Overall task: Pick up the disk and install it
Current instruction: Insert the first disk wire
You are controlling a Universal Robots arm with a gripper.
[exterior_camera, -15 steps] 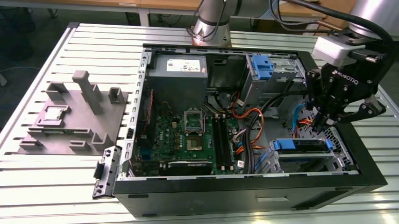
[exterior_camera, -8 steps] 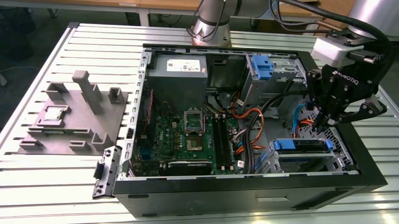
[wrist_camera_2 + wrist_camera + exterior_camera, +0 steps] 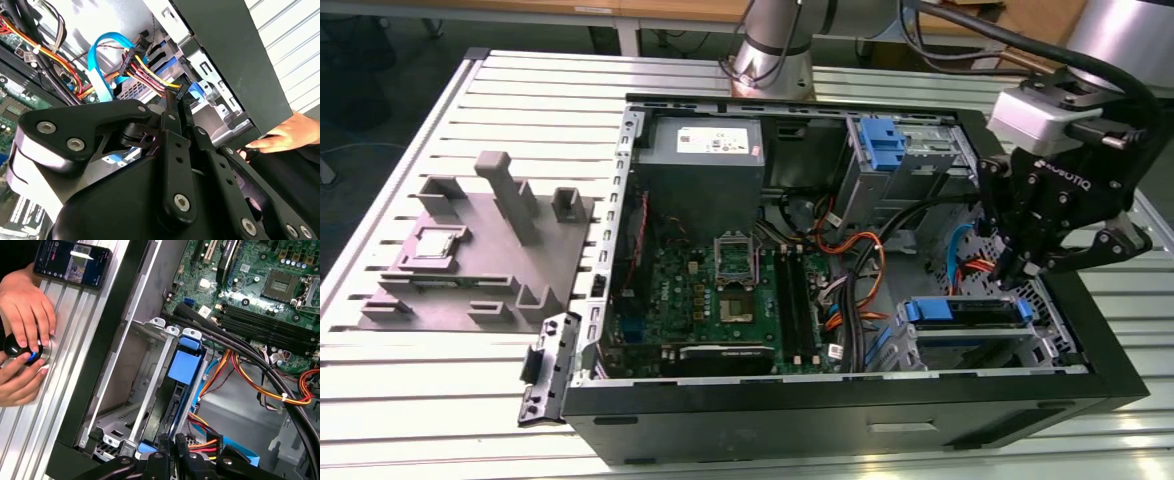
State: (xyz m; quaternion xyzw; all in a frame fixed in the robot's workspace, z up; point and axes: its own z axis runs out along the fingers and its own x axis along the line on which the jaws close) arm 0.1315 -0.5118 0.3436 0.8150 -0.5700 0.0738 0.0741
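As seen in the exterior view, the gripper point(image 3: 1017, 268) is hung over the side of the open computer case point(image 3: 854, 415) nearest the exterior view's right, just above the drive cage point(image 3: 987, 345). The jaws are nearly closed and nothing is seen between them in both wrist views point(image 3: 176, 100) point(image 3: 172, 437).

The disk point(image 3: 967, 310) is found seated in that cage, edge-on. Only its blue front rail and a dark strip of the body are made out there. In the first wrist view the disk point(image 3: 184, 365) is seen as a blue frame standing in the metal slot. Its lower end is cut off by the gripper body, and its label is not visible. Contact between the fingertips and the disk cannot be confirmed.

In the second wrist view much of the cage is blocked by the gripper links. A bundle of red, yellow and black cables point(image 3: 145, 72) and a light blue ribbon cable point(image 3: 95, 60) are seen just beyond the fingertips.

The motherboard point(image 3: 720, 290) is partly hidden by cabling. A second blue part point(image 3: 887, 140) is seen in the upper bay, its body not discernible.

Outside the case, a person's hand point(image 3: 27, 305) is rested on a black knob point(image 3: 17, 347), with a phone point(image 3: 72, 262) beside it. A grey fixture point(image 3: 480, 250) is set on the slotted table point(image 3: 454, 400).
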